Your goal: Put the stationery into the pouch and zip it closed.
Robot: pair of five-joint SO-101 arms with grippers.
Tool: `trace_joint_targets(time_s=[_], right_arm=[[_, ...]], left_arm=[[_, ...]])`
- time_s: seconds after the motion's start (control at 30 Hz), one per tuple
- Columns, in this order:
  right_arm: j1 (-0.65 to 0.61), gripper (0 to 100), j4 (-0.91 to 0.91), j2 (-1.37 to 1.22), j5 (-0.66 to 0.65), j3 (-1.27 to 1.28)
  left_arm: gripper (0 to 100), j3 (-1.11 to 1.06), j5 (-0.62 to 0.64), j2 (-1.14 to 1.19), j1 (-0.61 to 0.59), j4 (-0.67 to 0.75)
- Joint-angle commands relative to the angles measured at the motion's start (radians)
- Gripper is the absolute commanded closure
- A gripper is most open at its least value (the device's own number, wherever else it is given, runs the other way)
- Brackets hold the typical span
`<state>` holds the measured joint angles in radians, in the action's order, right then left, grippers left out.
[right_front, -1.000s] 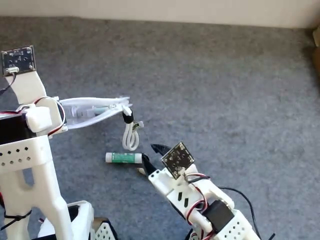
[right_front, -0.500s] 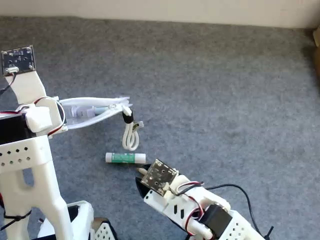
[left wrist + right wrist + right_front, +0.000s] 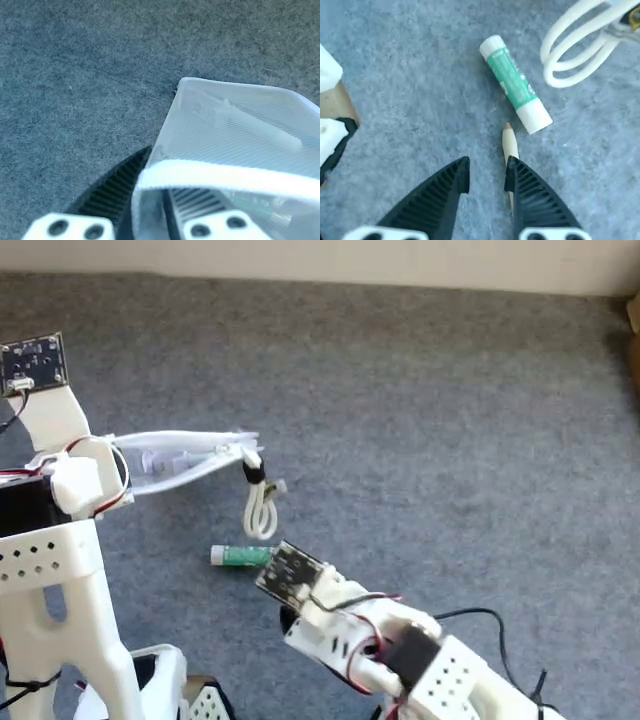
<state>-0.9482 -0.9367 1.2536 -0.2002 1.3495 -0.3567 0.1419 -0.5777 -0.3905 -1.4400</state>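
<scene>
Your right fingers [image 3: 442,192], narrowly parted, hover over a pencil [image 3: 509,144] lying off-centre beside the glue stick [image 3: 514,84]; closing could nudge it aside. Your left fingers [image 3: 112,186] pinch the mesh pouch [image 3: 240,135].

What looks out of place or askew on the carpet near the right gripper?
Nothing is spilled or damaged. One small oddity: the pencil lies under one finger of the open right gripper, not in the gap. The glue stick lies beside it.

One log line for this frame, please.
left gripper: shut on pouch rim | right gripper: open, over pencil | glue stick: on carpet beside pencil, outside pouch
</scene>
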Motion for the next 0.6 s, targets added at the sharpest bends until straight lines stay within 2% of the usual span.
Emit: trace_joint_targets(time_s=[0.0,0.57], right_arm=[[-0.005,88.2,0.005,-0.154,-0.005,-0.120],[0.007,88.2,0.005,-0.656,-0.011,-0.381]], left_arm=[[99,-0.018,0.008,-0.001,-0.015,0.023],[99,-0.021,0.008,-0.001,-0.013,0.021]])
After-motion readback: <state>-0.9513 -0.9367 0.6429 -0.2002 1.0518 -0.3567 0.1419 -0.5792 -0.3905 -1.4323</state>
